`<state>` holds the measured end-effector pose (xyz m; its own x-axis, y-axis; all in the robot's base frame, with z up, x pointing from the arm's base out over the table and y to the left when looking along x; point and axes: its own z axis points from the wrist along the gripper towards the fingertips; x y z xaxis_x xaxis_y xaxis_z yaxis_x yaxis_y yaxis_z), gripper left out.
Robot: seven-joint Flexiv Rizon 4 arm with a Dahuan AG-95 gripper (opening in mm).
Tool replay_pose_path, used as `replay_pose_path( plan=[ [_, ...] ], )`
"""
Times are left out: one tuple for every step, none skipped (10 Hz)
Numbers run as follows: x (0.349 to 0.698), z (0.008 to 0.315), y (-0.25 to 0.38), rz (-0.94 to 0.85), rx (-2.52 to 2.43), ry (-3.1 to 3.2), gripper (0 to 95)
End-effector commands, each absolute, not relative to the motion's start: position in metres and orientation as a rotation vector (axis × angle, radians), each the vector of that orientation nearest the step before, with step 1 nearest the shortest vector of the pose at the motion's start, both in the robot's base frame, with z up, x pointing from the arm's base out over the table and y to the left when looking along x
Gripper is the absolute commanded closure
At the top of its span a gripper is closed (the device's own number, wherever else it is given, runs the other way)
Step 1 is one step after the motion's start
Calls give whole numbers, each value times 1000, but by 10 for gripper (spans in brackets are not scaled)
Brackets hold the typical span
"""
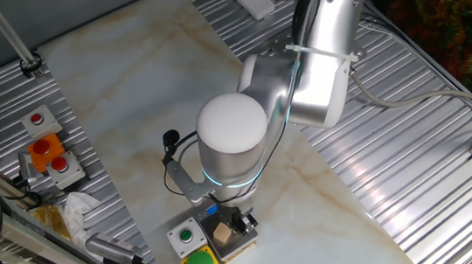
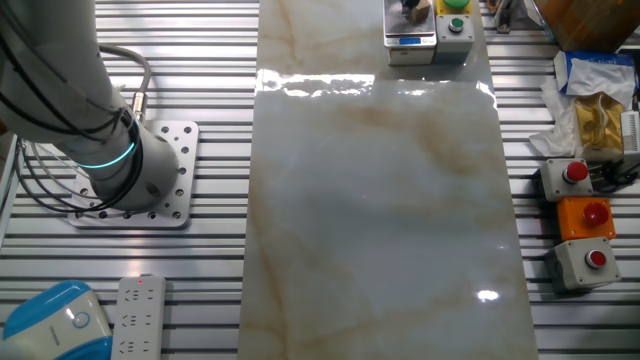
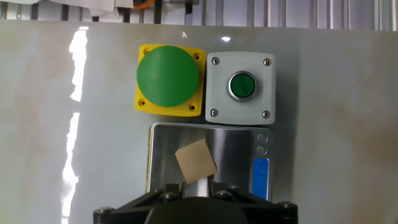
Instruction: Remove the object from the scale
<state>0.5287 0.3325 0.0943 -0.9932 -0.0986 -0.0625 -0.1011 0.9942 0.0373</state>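
The scale [image 3: 230,146] has a flat grey plate and a blue mark [image 3: 262,174] at its right edge. The tiny tan wooden cube [image 3: 196,162] lies on the plate, turned at an angle. My gripper [image 3: 196,188] hangs just over the near part of the plate. Its jaws stand apart, and the cube's near corner sits at the gap between them. In one fixed view the gripper [image 1: 244,222] is low over the scale [image 1: 241,247], right beside the cube [image 1: 221,234]. In the other fixed view the scale [image 2: 411,38] is at the far edge; I cannot make out the cube there.
A yellow box with a big green button [image 3: 170,78] and a grey box with a small green button [image 3: 241,86] stand touching the scale's far side. Red-button boxes [image 1: 50,156] and crumpled bags [image 2: 590,115] lie on the ribbed metal beside the marble slab [image 2: 380,200].
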Motion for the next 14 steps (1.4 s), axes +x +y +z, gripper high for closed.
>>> replay_pose_path(
  plan=[
    [529, 95, 333, 55, -300, 3064, 380],
    [529, 95, 333, 54, -344, 3058, 380],
    [530, 96, 334, 51, -430, 3047, 380],
    [530, 96, 334, 52, -501, 3035, 380],
    [534, 98, 335, 46, -581, 3021, 380],
    [541, 102, 337, 40, -630, 3013, 380],
    [549, 106, 340, 37, -653, 3013, 380],
    [554, 106, 342, 34, -669, 3009, 380],
    [560, 103, 343, 32, -682, 3002, 380],
    [565, 100, 343, 28, -694, 2996, 380],
    [566, 99, 343, 22, -702, 2994, 380],
    [567, 98, 341, 19, -714, 2991, 380],
    [568, 97, 339, 19, -727, 2987, 380],
    [568, 97, 338, 17, -752, 2981, 380]
  ],
)
